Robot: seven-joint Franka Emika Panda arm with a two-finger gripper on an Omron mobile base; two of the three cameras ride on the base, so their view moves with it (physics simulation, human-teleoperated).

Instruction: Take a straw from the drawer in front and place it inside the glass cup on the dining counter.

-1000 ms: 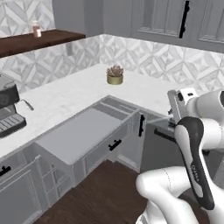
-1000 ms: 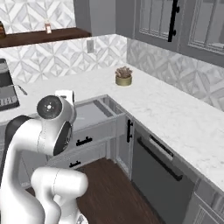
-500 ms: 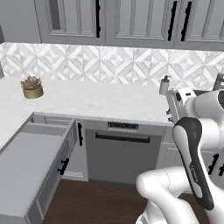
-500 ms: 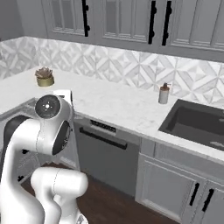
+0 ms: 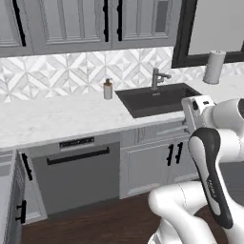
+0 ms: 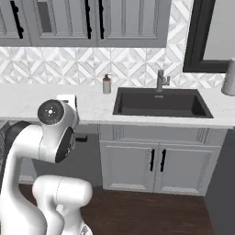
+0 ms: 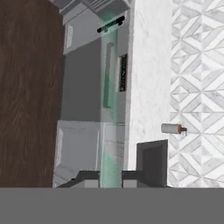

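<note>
**Nothing held in the tool, sink run ahead**

In the hand view the tool is seen open, with nothing held between the two dark finger tips. The tool's guide line is recorded as a pale, greenish, half-transparent streak. Its long axis runs straight away from the tips, up that picture, parallel to the edge of the white marble table and over the grey cabinet fronts below it. Its far end is too faint to be fixed.

Surroundings: a dark sink is set into the table, with a metal faucet behind it. A small soap bottle stands just beside the sink's left corner, against the patterned wall tiles. A white paper-towel roll is noted at the far right. A dishwasher with a black bar handle sits under the table. The drawer is pulled out at the lower left edge.
</note>
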